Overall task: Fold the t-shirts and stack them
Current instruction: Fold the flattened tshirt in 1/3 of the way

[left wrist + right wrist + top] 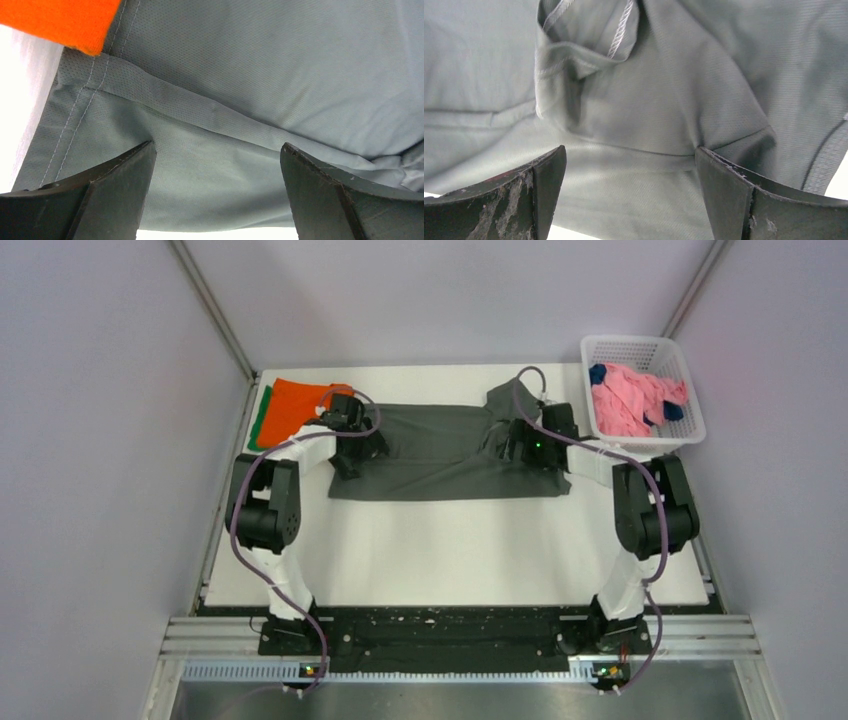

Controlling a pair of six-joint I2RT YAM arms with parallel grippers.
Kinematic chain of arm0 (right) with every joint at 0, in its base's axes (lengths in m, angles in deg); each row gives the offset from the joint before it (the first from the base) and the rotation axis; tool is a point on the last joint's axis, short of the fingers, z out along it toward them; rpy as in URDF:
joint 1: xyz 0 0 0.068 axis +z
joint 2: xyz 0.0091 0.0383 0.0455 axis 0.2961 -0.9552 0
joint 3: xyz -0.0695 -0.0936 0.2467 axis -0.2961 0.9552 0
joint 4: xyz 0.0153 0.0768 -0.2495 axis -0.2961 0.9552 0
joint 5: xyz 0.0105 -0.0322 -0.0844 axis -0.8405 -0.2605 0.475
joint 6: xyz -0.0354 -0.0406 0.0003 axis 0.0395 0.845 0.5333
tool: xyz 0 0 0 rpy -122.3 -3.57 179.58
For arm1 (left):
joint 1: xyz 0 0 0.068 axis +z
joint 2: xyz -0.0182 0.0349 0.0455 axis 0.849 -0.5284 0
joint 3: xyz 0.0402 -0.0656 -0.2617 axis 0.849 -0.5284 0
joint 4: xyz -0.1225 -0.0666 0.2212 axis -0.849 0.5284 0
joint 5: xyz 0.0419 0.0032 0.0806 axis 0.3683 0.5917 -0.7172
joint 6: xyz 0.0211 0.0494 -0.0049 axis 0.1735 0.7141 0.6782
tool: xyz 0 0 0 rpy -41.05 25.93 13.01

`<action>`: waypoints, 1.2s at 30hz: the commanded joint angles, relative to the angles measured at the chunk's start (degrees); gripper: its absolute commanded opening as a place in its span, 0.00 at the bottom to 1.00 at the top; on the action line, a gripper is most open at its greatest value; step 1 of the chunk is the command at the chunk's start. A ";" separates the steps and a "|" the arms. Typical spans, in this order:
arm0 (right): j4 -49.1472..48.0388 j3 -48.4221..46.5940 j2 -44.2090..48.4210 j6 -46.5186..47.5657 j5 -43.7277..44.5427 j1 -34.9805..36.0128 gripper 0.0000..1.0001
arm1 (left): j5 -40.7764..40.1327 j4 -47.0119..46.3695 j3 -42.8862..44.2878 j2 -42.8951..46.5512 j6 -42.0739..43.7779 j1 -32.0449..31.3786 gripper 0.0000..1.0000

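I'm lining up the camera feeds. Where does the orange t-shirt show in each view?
Top external: orange t-shirt at the upper left, atop a green one.
Left wrist: orange t-shirt in the top-left corner.
Right wrist: not in it.
Shared landmark: the dark grey t-shirt, in all three.

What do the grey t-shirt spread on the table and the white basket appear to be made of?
The grey t-shirt: thin knit with a matte, fine pinhole texture and stitched hems in the wrist views, probably synthetic sports fabric. The white basket: likely rigid plastic, judging by its moulded lattice walls.
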 commanded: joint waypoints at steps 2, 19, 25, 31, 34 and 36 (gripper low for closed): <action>-1.54 6.96 2.73 -5.44 -2.11 -2.95 0.99 | -1.14 -0.34 -3.72 0.66 -1.17 -0.16 0.99; 22.08 37.88 49.64 -17.05 0.85 3.84 0.99 | -4.22 3.01 -49.85 44.43 -17.64 -15.27 0.99; 24.27 30.92 55.68 -16.52 4.00 9.32 0.99 | -7.40 9.57 -50.07 59.87 -19.17 -15.96 0.99; 17.50 28.13 47.81 -14.94 2.59 12.34 0.99 | -16.62 10.90 -43.04 60.82 -15.68 -15.87 0.99; 15.18 26.35 42.58 -14.43 5.32 15.41 0.99 | -20.30 10.12 -39.61 56.94 -13.44 -15.61 0.99; 12.97 25.92 39.44 -14.82 4.61 15.97 0.99 | -21.41 9.93 -37.00 53.24 -12.57 -14.71 0.99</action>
